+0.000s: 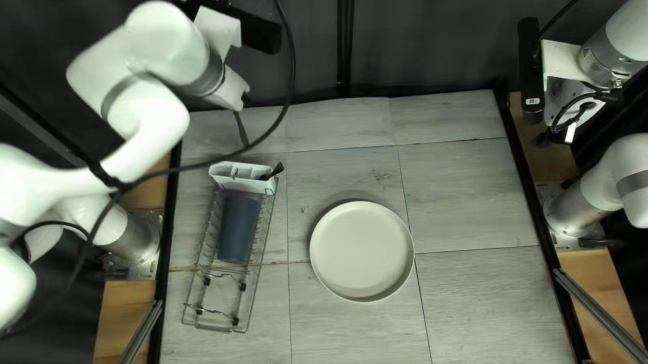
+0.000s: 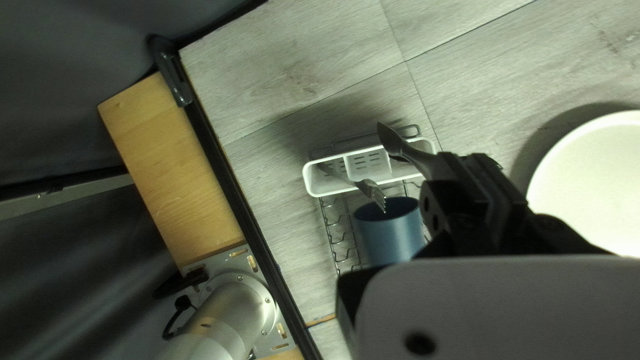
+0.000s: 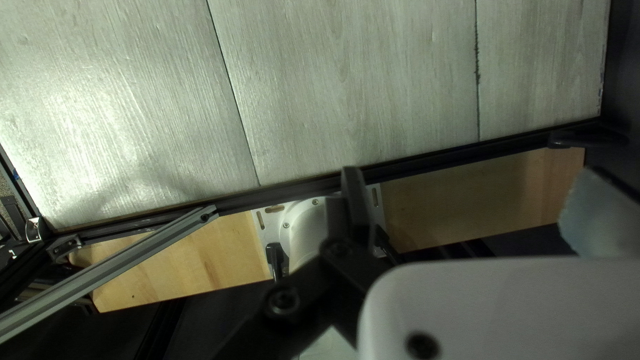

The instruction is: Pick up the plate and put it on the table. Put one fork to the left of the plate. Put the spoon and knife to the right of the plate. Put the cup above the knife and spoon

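The cream plate [image 1: 361,251] lies flat in the middle of the table and shows beside my left gripper in the left wrist view [image 2: 590,180]. My left gripper [image 1: 237,107] hangs high over the table's far left, shut on a metal knife [image 1: 241,129]. The knife [image 2: 367,186] dangles blade-down just above the white utensil caddy [image 1: 239,173]. A dark utensil tip [image 1: 276,170] pokes out of the caddy's right end. The blue cup [image 1: 238,227] lies on its side in the wire rack [image 1: 222,296]. My right gripper [image 1: 559,123] is open and empty over the table's right edge.
The rack stands left of the plate, with the caddy [image 2: 350,170] at its far end and the cup [image 2: 387,232] in front of it. Bare tabletop lies right of the plate and in front of it. Black frame rails [image 3: 400,167] run along the table's sides.
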{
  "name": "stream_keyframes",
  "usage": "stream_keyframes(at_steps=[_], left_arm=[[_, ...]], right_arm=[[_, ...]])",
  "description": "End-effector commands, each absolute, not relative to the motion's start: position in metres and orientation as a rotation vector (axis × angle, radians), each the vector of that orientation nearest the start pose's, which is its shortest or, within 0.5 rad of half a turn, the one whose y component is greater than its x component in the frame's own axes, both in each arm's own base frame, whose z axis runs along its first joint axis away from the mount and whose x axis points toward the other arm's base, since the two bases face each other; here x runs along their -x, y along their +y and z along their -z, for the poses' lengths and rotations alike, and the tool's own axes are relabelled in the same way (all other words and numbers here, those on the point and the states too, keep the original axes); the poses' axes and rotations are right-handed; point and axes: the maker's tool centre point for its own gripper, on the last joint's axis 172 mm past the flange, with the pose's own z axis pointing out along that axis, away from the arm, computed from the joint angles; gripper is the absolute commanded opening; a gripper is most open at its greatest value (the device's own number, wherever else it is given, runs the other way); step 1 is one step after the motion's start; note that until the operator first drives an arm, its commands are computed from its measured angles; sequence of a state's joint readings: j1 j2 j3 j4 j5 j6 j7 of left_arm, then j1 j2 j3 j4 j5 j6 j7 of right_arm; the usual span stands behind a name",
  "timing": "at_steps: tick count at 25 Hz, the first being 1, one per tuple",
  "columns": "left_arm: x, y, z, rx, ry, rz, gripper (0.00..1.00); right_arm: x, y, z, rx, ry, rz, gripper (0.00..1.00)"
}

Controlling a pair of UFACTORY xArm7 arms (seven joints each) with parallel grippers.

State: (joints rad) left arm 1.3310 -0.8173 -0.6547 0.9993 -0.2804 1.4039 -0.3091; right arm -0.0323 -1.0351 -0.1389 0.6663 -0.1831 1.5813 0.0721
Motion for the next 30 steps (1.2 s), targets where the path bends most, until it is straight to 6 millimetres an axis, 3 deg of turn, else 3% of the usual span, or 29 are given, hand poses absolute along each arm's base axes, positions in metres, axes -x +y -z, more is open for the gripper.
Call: stream_keyframes(at_steps=[1, 4, 9, 15, 20, 24, 30], left_arm=[[-0.319, 0.158, -0.377, 2.577, -1.461, 0.323, 0.00], [-0.330, 0.150, -0.385, 2.663, -1.424, 0.325, 0.00], [-0.347, 0.153, -0.402, 2.737, -1.395, 0.382, 0.00], [-0.376, 0.151, -0.403, 2.805, -1.358, 0.440, 0.00], [-0.371, 0.162, -0.417, 2.834, -1.353, 0.524, 0.00], [-0.364, 0.169, -0.413, 2.858, -1.376, 0.589, 0.00], [-0.374, 0.157, -0.415, 2.898, -1.394, 0.644, 0.00]], right_arm=[[-0.205, -0.078, -0.322, 3.187, 0.312, 0.182, 1.00], [-0.205, -0.078, -0.322, 3.187, 0.312, 0.182, 1.00], [-0.205, -0.078, -0.322, 3.187, 0.312, 0.182, 1.00], [-0.205, -0.078, -0.322, 3.187, 0.312, 0.182, 1.00], [-0.205, -0.078, -0.322, 3.187, 0.312, 0.182, 1.00], [-0.205, -0.078, -0.322, 3.187, 0.312, 0.182, 1.00], [-0.205, -0.078, -0.322, 3.187, 0.312, 0.182, 1.00]])
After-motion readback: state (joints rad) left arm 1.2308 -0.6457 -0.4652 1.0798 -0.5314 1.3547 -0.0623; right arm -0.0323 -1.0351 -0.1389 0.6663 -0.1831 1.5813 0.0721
